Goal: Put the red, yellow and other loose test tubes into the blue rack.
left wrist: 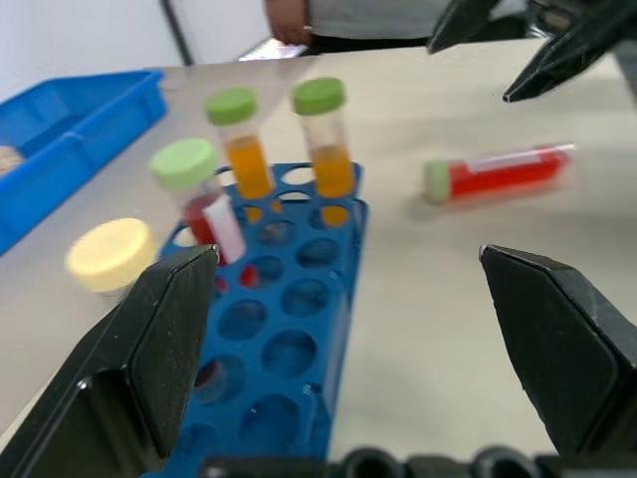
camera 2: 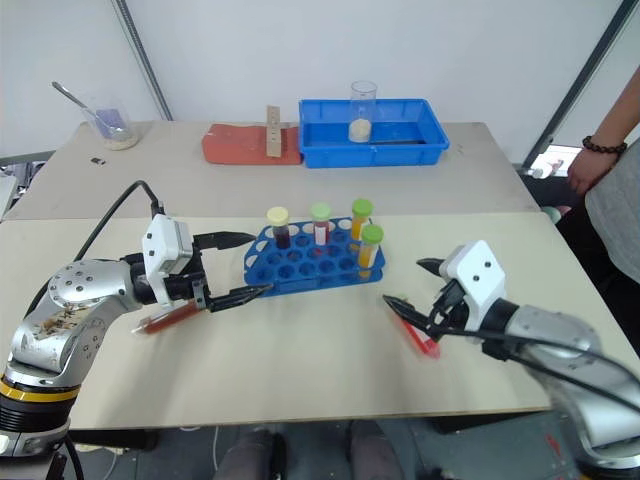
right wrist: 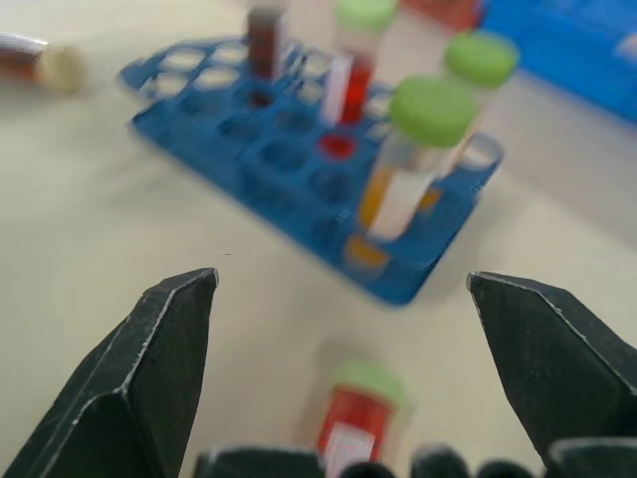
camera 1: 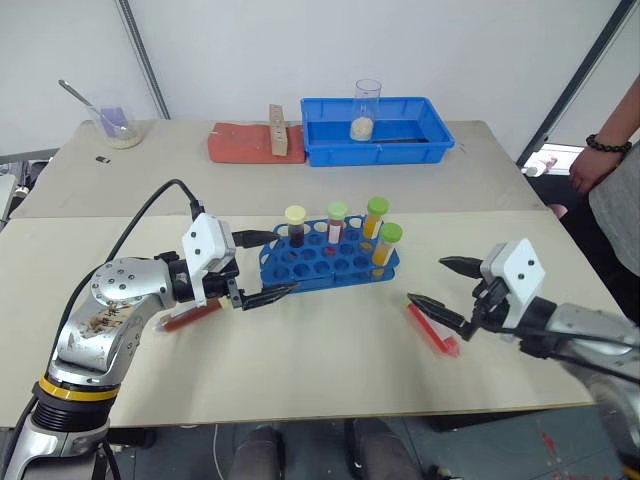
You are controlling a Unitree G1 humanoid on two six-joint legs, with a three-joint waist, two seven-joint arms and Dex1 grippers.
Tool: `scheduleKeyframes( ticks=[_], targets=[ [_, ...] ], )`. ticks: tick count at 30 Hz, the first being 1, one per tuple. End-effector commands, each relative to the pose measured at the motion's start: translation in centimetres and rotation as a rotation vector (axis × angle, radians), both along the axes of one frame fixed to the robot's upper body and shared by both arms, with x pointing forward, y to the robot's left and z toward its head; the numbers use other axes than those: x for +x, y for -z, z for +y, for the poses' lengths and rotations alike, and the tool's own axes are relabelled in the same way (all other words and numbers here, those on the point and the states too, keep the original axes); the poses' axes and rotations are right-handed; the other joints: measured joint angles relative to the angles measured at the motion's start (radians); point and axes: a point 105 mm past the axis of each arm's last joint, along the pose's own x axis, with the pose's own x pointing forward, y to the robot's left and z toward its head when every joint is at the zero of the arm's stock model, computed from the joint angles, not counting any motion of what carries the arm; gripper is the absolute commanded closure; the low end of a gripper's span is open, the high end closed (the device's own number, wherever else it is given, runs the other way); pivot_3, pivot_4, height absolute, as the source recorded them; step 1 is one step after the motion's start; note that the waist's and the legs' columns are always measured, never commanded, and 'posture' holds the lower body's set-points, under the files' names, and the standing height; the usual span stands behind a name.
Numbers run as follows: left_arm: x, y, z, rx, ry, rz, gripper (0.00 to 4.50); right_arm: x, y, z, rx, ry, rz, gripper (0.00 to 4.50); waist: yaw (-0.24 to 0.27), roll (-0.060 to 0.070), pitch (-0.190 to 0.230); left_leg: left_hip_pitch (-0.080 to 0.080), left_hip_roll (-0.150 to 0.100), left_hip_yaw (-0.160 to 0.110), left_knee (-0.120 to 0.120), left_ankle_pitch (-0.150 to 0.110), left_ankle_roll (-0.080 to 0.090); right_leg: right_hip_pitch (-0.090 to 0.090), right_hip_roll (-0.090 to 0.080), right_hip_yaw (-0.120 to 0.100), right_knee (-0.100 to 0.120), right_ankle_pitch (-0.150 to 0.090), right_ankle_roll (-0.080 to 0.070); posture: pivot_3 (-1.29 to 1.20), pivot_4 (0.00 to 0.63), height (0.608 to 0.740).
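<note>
At the table's far edge sit a blue tray holding a clear beaker, a red pad bearing a wooden block, and a spoon-filled cup. A person stands right.

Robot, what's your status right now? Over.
Both grippers open, empty. Four tubes stand in blue rack. Red tube lies under right gripper, another under left. Nothing blocking.

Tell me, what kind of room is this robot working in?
Probably a science lab or a practice one. On the table stands a blue rack of capped test tubes, farther back a beaker in a blue tray, and another beaker with a spoon.
</note>
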Motion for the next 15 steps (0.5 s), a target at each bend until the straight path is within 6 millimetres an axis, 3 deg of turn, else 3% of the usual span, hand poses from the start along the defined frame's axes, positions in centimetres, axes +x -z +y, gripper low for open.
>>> scheduleKeyframes(
  ticks=[1, 5, 15],
  targets=[
    [-1.2, -0.9, -1.0, 0.017, 0.082, -0.02, 0.0, -0.3, 1.0, -0.6, -0.09, 0.04, 0.199, 0.05, 0.0, 0.0, 0.0, -0.001, 0.0, 0.0, 0.0, 0.0, 0.0, 0.0, 0.0, 0.0, -0.001, 0.0, 0.0, 0.0, 0.15, 0.74],
    [-1.6, -1.0, -1.3, 0.014, 0.095, -0.014, 0.0, 0.8, 2.4, -1.6, -0.174, 0.124, 0.32, 0.05, 0.0, -0.001, 0.0, -0.002, 0.0, 0.0, 0.0, 0.0, 0.0, -0.001, 0.0, 0.0, -0.002, 0.0, 0.0, 0.0, 0.15, 0.74],
    [-2.5, -1.2, -1.7, 0.007, 0.076, -0.029, 0.0, 3.6, 4.8, -1.4, -0.279, 0.154, 0.516, 0.05, -0.002, -0.001, 0.0, -0.004, 0.0, 0.0, 0.0, 0.0, 0.0, -0.002, 0.0, 0.0, -0.002, 0.0, 0.002, 0.0, 0.15, 0.74]
  ],
)
